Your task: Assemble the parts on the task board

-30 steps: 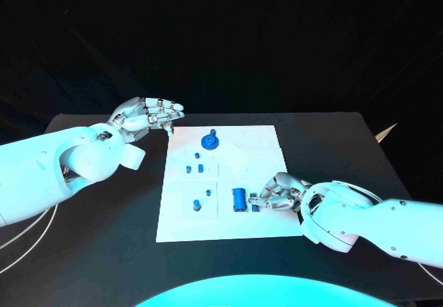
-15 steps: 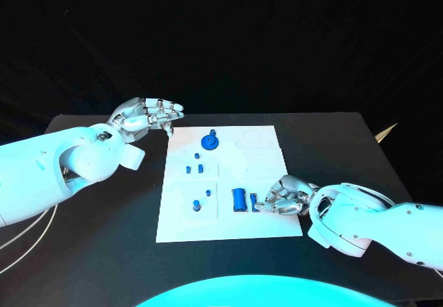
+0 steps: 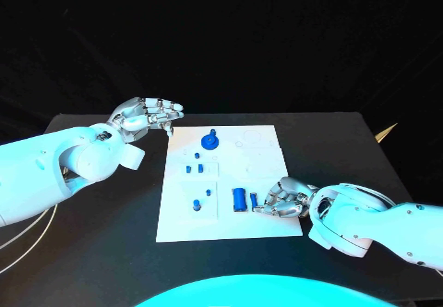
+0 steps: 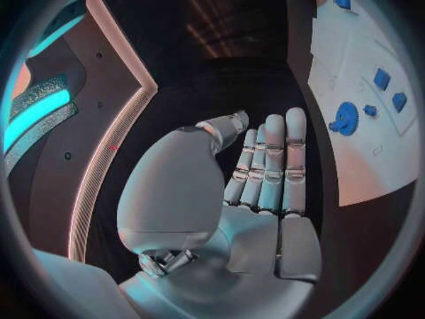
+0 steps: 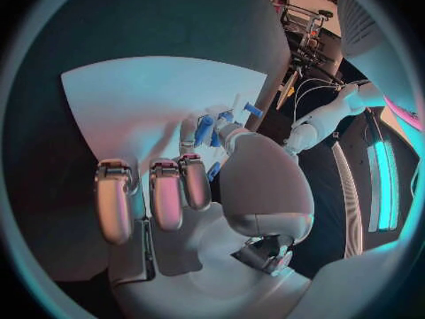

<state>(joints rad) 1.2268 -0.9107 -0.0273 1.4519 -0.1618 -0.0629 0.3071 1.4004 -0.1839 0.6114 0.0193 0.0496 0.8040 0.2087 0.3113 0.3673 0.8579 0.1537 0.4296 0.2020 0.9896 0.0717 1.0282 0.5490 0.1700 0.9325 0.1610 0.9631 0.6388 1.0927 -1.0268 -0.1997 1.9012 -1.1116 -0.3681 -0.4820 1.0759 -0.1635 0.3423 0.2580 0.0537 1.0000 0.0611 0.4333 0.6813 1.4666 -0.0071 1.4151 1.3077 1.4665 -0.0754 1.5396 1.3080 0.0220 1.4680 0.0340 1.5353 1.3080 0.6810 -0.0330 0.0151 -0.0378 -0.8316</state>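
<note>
White board (image 3: 263, 220) lies in the middle of the black table (image 3: 111, 256), with small blue pieces on it. The right hand (image 3: 281, 199) hovers near the board's right edge, fingers curled by a blue tube (image 3: 239, 199) and a thin blue pin (image 3: 253, 201); I cannot tell if it holds one. The left hand (image 3: 146, 115) floats above the board's far left corner, fingers bent and holding nothing. A round blue piece (image 3: 210, 140) sits near the far edge.

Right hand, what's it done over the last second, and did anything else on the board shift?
The right hand moved a little toward the robot above the task board, ending beside the large blue part and the thin part; whether it holds either is unclear. The left hand stayed raised off the board's far left corner, and the other parts kept their places.
</note>
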